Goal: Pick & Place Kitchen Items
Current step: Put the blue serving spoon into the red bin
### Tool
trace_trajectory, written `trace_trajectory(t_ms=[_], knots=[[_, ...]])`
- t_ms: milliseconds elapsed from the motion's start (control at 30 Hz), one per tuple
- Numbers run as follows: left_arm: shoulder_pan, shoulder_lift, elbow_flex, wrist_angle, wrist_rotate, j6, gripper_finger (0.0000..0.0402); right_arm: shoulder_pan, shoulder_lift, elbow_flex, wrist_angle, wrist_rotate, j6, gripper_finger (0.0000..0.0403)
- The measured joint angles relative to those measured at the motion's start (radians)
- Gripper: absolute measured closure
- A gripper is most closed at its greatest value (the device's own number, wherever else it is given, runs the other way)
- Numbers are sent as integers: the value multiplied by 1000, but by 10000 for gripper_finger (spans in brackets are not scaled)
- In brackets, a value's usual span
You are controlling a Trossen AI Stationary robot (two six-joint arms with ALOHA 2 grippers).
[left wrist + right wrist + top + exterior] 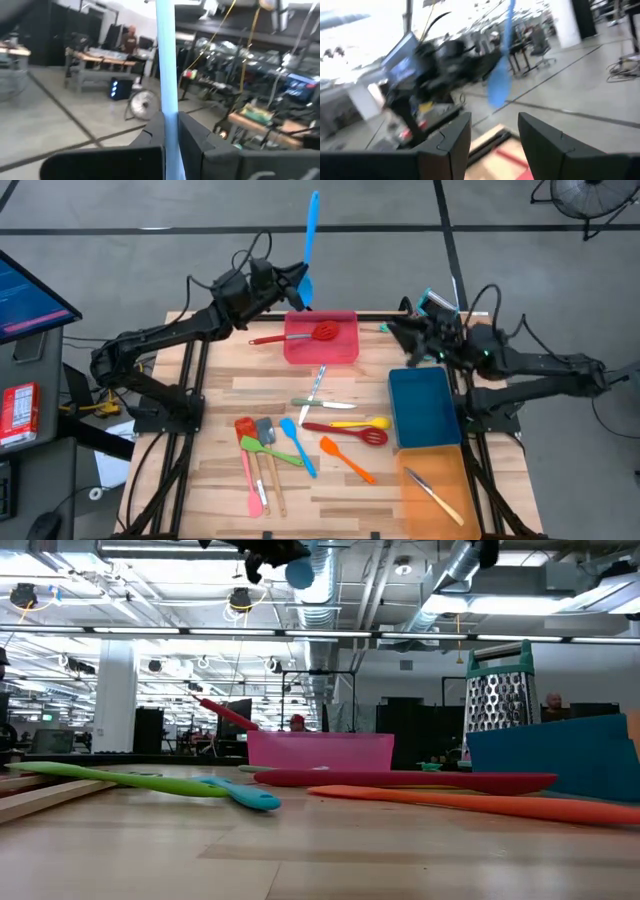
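Observation:
My left gripper (293, 288) is high over the table's far edge, beside the pink-red tray (345, 350), and is shut on a light blue spatula (311, 235). The spatula stands about upright, its handle (166, 60) up and its blade (298, 572) below the fingers. A red slotted utensil (312, 333) lies in that tray, its handle over the rim. My right gripper (495, 142) is open and empty at the far right (405, 337), by the grater (437, 304). Several coloured utensils (300, 448) and silver cutlery (316, 388) lie flat on the table. My left gripper pinches the blue spatula's handle (169, 117) between its two fingers (192, 135), low on the handle just above the blade. The fingers lie about level and across the handle. The spatula is lifted clear of table and tray, about upright, blade end down.
A blue tray (425, 408) and an orange tray (437, 480) holding a knife (432, 492) stand along the right edge. The grater (498, 695) stands at the far right. A monitor (30, 295) stands off the table's left. Bare wood shows near the front edge.

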Motion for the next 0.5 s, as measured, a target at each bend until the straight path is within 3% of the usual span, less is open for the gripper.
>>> trace_trajectory(t_ms=[233, 500], knots=[[-3, -2, 0, 123, 59, -20, 394, -226, 154, 44, 113, -279, 48, 242], [-3, -2, 0, 142, 155, -70, 394, -300, 430, 246, 104, -364, 5, 197]])
